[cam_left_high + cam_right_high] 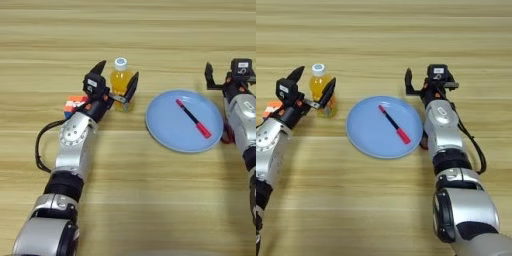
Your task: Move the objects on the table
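From the left eye view I find my left gripper spread wide, its two black fingers standing one on each side of the small white-capped bottle of orange drink, which stands upright on the light wooden plank table; I cannot confirm that either finger touches it. The multicoloured puzzle cube sits just behind that wrist, partly hidden by it. I judge the step in hand to be the open gripper's retreat up and away from the bottle; the next move calls for taking the open fingers left, clear of the bottle, which stays standing. The round pale-blue plate lies near on the right, and the slim black pen with red cap rests diagonally on it. From the right eye view my right gripper is parked beyond the plate's far right rim, holding nothing; only one finger shows plainly, but its fingers stand wide open. Open room is ample along the far planks and the near side. The tight spots are the cube by the wrist and the plate rim beside the bottle.
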Motion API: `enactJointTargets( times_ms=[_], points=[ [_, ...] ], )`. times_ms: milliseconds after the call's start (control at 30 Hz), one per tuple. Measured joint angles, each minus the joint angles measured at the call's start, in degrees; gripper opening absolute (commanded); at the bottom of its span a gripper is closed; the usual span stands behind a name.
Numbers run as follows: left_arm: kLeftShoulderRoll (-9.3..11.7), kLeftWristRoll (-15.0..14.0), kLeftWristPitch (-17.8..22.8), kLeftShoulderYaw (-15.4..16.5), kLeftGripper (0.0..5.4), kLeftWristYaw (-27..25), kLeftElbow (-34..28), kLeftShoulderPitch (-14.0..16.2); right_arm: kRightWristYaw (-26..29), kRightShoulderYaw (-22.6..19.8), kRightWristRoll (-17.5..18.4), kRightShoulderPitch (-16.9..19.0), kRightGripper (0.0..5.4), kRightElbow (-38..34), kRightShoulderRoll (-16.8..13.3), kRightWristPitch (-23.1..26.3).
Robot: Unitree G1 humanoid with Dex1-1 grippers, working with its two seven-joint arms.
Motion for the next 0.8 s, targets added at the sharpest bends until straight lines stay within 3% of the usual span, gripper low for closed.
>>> enactJointTargets(
  times_ms=[400,800],
  points=[
    [1.1,-1.9,0.0,2.5,5.38,1.1,-7.9,1.0,-0.1,0.3,-0.1,0.0,5.40,0.0,0.1,0.0],
    [4.8,0.4,6.3,3.8,5.38,7.1,-18.0,7.4,-0.6,0.7,-0.1,-0.1,5.40,0.0,0.3,-0.1]
  ],
)
